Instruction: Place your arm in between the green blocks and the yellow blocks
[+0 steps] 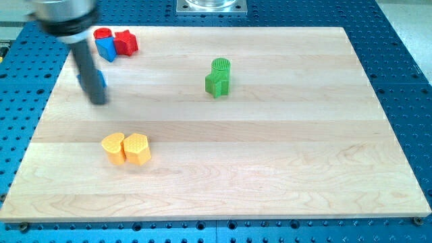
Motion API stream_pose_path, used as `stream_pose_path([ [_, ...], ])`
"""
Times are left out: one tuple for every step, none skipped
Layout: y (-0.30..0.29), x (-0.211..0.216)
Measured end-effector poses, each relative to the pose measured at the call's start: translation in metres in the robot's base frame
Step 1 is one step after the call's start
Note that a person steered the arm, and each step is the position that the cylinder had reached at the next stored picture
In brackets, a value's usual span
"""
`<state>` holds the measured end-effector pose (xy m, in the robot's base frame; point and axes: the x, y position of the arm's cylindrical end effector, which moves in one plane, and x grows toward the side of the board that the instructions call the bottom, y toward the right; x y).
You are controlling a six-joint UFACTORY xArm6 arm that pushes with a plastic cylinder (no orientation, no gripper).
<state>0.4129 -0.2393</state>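
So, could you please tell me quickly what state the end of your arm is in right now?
No gripper: only my tip, holding nothing, at the view's left beside the partly hidden blue block, above the two yellow blocks, not yet between them and the green blocks.

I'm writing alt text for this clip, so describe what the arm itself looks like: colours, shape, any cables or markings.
Only the arm's end shows. A straight, dark grey, cylindrical rod comes down from a wider, blurred, light grey rounded mount at the view's top left. My tip is plain and blunt, the same dark colour as the rod. No cables, labels or markings can be made out; the mount is too blurred to say more.
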Motion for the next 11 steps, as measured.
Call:
stream_pose_path([
  [-0.006, -0.042],
  [-0.006, -0.070],
  [-0.044, -0.048],
  [-0.014, -0.037],
  [0.055, -0.003],
  [0.101, -0.001],
  [0.131, -0.001],
  [0.146, 0.002],
  [0.185, 0.017],
  [0.196, 0.033],
  [0.193, 0.045],
])
